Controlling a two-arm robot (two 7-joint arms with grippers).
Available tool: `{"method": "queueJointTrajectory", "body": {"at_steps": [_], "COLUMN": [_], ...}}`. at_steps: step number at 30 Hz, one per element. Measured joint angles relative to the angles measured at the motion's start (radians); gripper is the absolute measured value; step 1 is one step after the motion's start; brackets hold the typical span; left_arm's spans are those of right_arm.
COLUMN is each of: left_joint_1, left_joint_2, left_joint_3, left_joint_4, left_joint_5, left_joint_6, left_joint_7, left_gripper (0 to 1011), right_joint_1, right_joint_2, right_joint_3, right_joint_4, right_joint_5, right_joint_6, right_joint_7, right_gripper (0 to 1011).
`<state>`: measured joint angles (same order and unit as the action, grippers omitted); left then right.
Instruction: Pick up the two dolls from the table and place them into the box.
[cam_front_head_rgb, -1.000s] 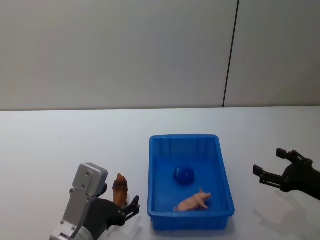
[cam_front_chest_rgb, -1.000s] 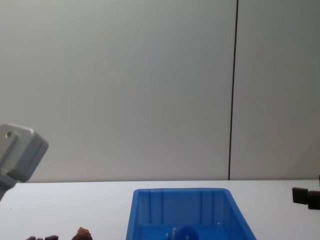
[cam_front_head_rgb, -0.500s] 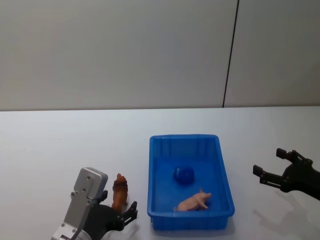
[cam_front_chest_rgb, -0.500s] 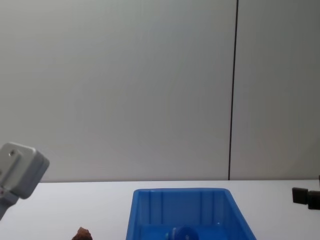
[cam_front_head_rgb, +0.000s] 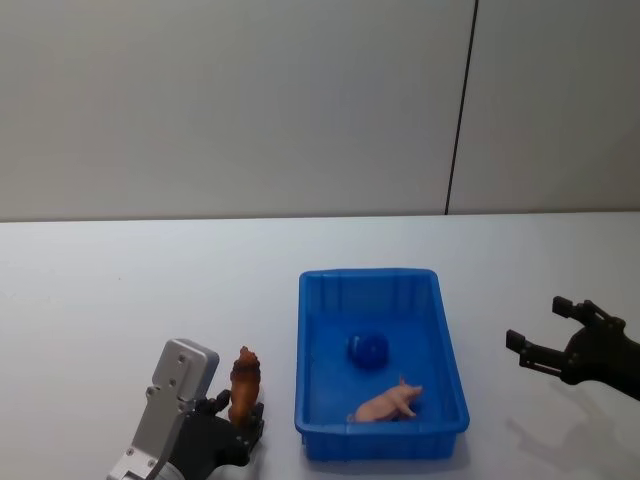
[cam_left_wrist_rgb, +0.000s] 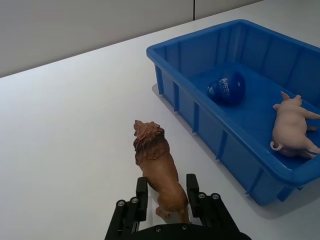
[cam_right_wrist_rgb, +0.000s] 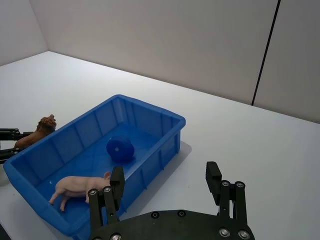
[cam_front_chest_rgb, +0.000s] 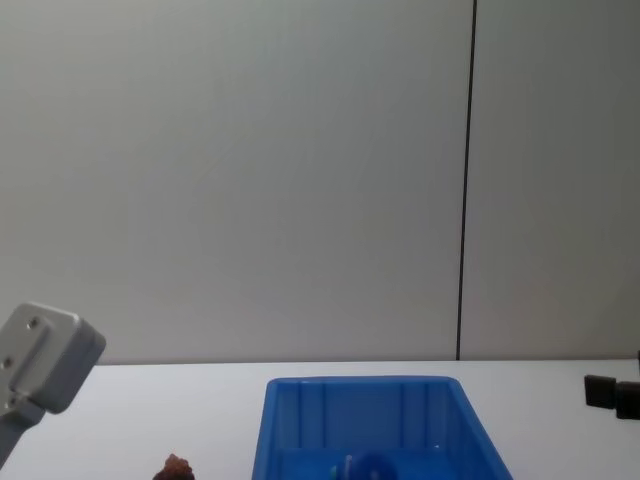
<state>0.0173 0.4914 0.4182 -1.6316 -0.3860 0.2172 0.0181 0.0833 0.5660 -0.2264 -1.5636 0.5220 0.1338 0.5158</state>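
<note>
In the head view, the left end effector (cam_front_head_rgb: 238, 425) is at the lower left of the frame, low over the white desk (cam_front_head_rgb: 120, 290), and its two fingers stand on both sides of the brown lion doll (cam_front_head_rgb: 244, 381). In the left wrist view the fingers (cam_left_wrist_rgb: 142, 192) are narrow around the rear part of the lion, touching it or almost touching it, but I cannot tell if the lion's feet are on the desk or a little above it. The lion stands upright just beside the left wall of the blue box (cam_front_head_rgb: 306, 345), outside of it. Inside the box the blue round doll (cam_front_head_rgb: 367, 349) already lies near the middle, and a pink pig (cam_front_head_rgb: 387, 402) lies closer to the near wall. The right end effector (cam_front_head_rgb: 549, 340) waits at the right side of the frame, well apart from the box, with its fingers wide and nothing between them. I judge that the step in hand is the grasp of the lion, which is the last doll outside the box. The next move calls for a firm grip, then a lift high enough to pass over the thick rim, a short move to the right, and a release over a free part of the box floor. The lion is narrow and lumpy, so it could turn between the fingers.
</note>
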Motion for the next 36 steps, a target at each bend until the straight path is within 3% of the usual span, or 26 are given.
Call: {"method": "queueJointTrajectory", "body": {"at_steps": [8, 28, 36], "left_joint_1": [-0.004, -0.056, -0.119], "left_joint_2": [-0.002, -0.004, -0.053], "left_joint_3": [-0.005, -0.046, -0.046], "left_joint_4": [-0.001, -0.062, -0.048], "left_joint_5": [0.016, 0.090, 0.131], "left_joint_6": [-0.011, -0.080, -0.118], "left_joint_7": [-0.009, -0.013, -0.058], "left_gripper": [305, 305, 305], "right_joint_1": [0.000, 0.000, 0.000], "right_joint_2": [0.000, 0.000, 0.000], "right_joint_3": [0.000, 0.000, 0.000], "right_joint_4": [0.000, 0.000, 0.000], "right_joint_5": [0.000, 0.000, 0.000], "right_joint_6": [0.000, 0.000, 0.000], "right_joint_7": [0.000, 0.000, 0.000], "right_gripper": [1001, 1001, 1001]}}
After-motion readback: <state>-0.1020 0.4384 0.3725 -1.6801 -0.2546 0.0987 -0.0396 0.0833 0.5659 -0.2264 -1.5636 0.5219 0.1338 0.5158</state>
